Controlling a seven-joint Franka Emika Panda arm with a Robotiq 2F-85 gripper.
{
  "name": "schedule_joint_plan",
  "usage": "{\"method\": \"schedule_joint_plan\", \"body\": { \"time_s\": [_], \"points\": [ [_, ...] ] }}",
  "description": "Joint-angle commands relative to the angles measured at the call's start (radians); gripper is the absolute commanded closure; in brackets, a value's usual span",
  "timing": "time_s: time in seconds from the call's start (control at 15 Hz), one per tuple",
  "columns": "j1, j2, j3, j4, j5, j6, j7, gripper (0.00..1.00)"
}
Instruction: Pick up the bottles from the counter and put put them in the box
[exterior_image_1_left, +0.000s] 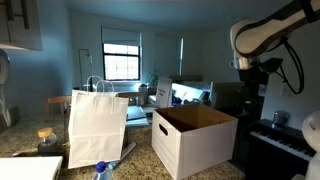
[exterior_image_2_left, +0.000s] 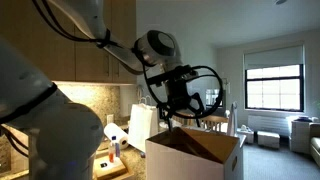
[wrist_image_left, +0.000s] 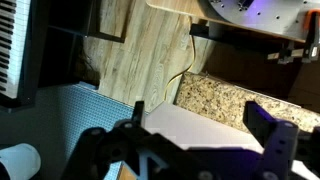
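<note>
The large white box (exterior_image_1_left: 195, 140) stands open on the speckled counter (exterior_image_1_left: 25, 145), and it also shows in an exterior view (exterior_image_2_left: 195, 150). A small clear bottle with a blue cap (exterior_image_1_left: 101, 170) lies on the counter in front of the paper bag. A small bottle with orange contents (exterior_image_2_left: 115, 150) stands beside the bag. I cannot make out the darker bottle. My gripper (exterior_image_2_left: 178, 110) hangs above the box, at the far side of the box in an exterior view (exterior_image_1_left: 250, 85). In the wrist view it (wrist_image_left: 200, 112) is open and empty over a white box face (wrist_image_left: 215, 128).
A tall white paper bag with handles (exterior_image_1_left: 96, 125) stands next to the box. A piano keyboard (wrist_image_left: 15, 50) and wood floor (wrist_image_left: 130, 50) lie beyond the counter edge (wrist_image_left: 230, 95). A wooden board (exterior_image_2_left: 110, 168) lies by the wall.
</note>
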Motion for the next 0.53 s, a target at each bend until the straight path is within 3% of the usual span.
{"method": "schedule_joint_plan", "body": {
  "time_s": [0.0,0.47],
  "points": [
    [0.017,-0.001,-0.014,0.002,-0.008,-0.007,0.009,0.00],
    [0.017,-0.001,-0.014,0.002,-0.008,-0.007,0.009,0.00]
  ]
}}
